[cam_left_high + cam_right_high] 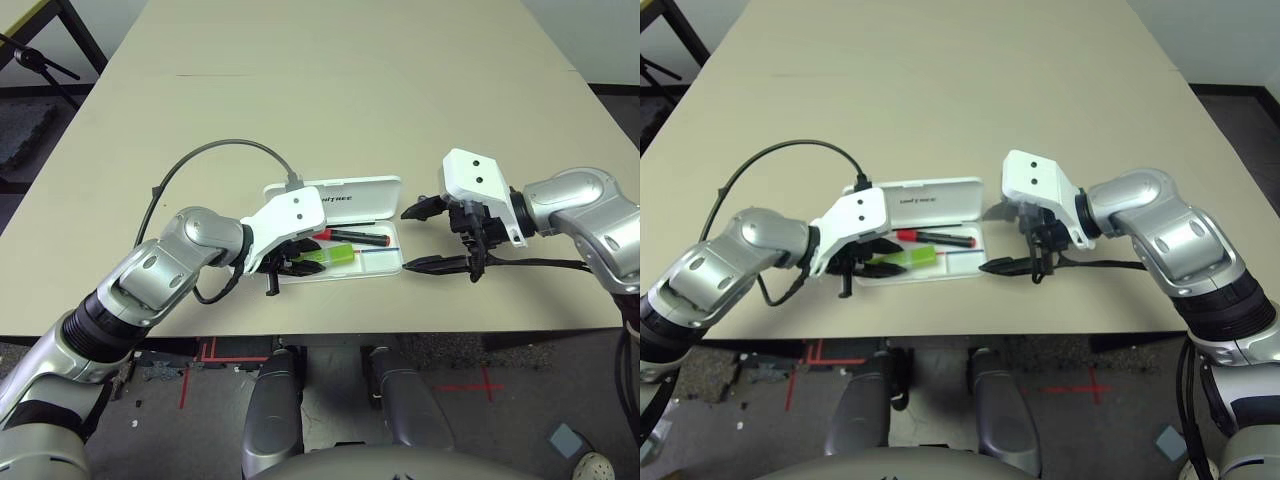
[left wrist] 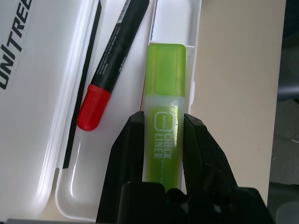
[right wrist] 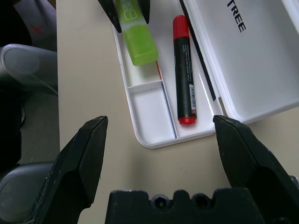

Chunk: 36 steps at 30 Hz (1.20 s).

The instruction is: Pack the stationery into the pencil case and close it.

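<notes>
Left gripper (image 2: 163,135) low over the left end of the pencil case (image 1: 385,190), pinching the lime-green highlighter (image 2: 164,109) by its labelled barrel, one black finger (image 2: 133,140) on each side. Highlighter inside the tray, in the near compartment, cap end toward the middle of the case. Grey cable (image 1: 215,150) looping up from the left wrist over the tabletop (image 1: 330,90).

Pencil case open near the front edge of the tabletop, lid folded back flat on the far side, dark print facing up. Red-and-black marker (image 1: 352,237) lying flat in the tray on the far side of the highlighter, lengthwise, red cap toward the left end, just beside the highlighter but not touching. Thin red-and-blue stripe (image 3: 167,105) on the tray floor between the two. Small divided pocket (image 3: 147,109) at the right end, nothing in it that can be made out. Eraser block not made out.

Right gripper (image 1: 437,235) just off the right end of the case, fingers spread wide, holding nothing, pointing left at the case, clear of the tray rim.
</notes>
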Motion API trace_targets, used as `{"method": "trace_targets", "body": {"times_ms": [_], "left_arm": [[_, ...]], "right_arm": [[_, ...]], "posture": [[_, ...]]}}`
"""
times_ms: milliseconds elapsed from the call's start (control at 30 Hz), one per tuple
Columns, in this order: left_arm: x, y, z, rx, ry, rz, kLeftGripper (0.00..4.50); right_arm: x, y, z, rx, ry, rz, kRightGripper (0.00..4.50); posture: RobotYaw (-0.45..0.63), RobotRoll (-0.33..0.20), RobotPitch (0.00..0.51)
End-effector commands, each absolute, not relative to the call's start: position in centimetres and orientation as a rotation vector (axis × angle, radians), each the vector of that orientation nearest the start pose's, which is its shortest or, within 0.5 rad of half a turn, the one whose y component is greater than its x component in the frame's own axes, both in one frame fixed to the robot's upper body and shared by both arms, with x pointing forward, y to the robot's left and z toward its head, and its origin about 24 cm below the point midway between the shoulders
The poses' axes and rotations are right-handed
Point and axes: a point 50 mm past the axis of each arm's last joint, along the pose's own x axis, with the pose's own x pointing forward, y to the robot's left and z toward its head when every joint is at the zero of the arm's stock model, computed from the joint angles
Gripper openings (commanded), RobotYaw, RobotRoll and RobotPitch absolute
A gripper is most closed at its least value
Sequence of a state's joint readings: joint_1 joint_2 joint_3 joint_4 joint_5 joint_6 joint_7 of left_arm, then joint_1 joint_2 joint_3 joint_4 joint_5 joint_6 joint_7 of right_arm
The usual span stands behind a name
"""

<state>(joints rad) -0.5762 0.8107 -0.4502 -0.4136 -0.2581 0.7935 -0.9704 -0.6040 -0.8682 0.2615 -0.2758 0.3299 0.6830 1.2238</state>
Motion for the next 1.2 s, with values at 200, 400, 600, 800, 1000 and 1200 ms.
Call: {"method": "trace_targets", "body": {"times_ms": [200, 400, 600, 800, 1000, 1200], "left_arm": [[25.6, 12.0, 15.6, 0.682, 0.403, -1.29, 1.08], [25.3, 11.7, 17.3, 0.642, 0.32, -1.298, 3.62], [24.8, 13.3, 19.5, 0.615, 0.258, -1.25, 4.47], [24.6, 16.6, 22.9, 0.588, 0.174, -1.144, 4.47], [24.8, 17.8, 23.5, 0.558, 0.152, -1.094, 4.47], [25.5, 17.5, 23.5, 0.544, 0.129, -1.085, 4.47]], "right_arm": [[26.8, -16.3, 18.7, -0.617, 0.384, 1.327, 4.5], [26.9, -16.5, 18.6, -0.616, 0.389, 1.321, 4.5], [26.8, -17.2, 18.5, -0.593, 0.409, 1.307, 4.5], [26.3, -20.2, 19.5, -0.515, 0.48, 1.194, 4.5], [27.3, -22.1, 21.1, -0.386, 0.444, 0.964, 4.5], [29.7, -22.2, 21.1, -0.266, 0.429, 0.69, 4.5]], "posture": [[-0.05, 0.0, 0.198], [-0.05, 0.0, 0.196], [-0.04, 0.0, 0.196], [-0.04, 0.0, 0.201], [-0.07, 0.0, 0.202], [-0.07, 0.0, 0.195]]}}
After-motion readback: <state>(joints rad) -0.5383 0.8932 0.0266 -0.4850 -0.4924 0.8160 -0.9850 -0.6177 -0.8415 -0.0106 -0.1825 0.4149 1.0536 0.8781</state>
